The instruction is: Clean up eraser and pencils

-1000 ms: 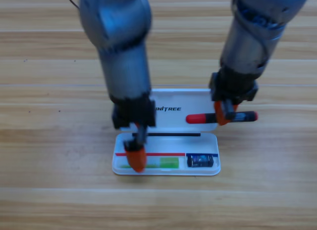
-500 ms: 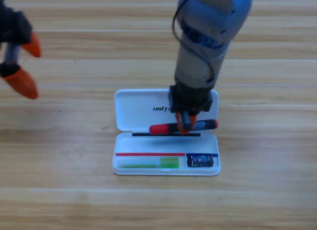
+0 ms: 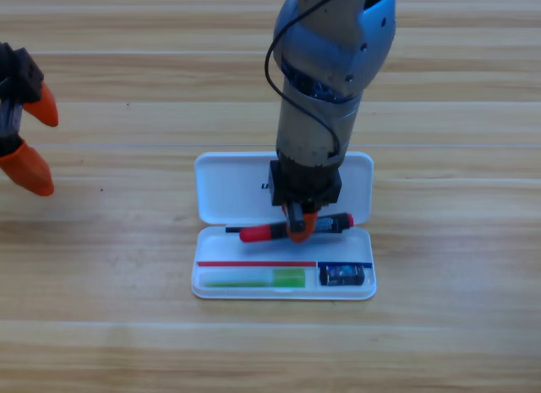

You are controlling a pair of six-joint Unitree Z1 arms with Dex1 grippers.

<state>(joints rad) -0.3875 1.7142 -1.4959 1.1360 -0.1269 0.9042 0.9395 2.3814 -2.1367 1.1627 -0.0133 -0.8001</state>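
Right gripper (image 3: 298,226) clamps the red-capped black marker (image 3: 292,229) (lying level) over the white case (image 3: 228,190); left gripper (image 3: 30,144) gapes

Right gripper (image 3: 299,226) clamping marker (image 3: 264,232) over white case (image 3: 228,177) (lid open)

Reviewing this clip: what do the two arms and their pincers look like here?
The right arm is a thick grey-blue cylinder with a thin black cable looping along it, ending in a boxy black pincer with orange jaws. Of the left arm only the pincer shows at the picture's left edge: a black body and two pointed, cone-like orange jaws. No markings are visible on either.
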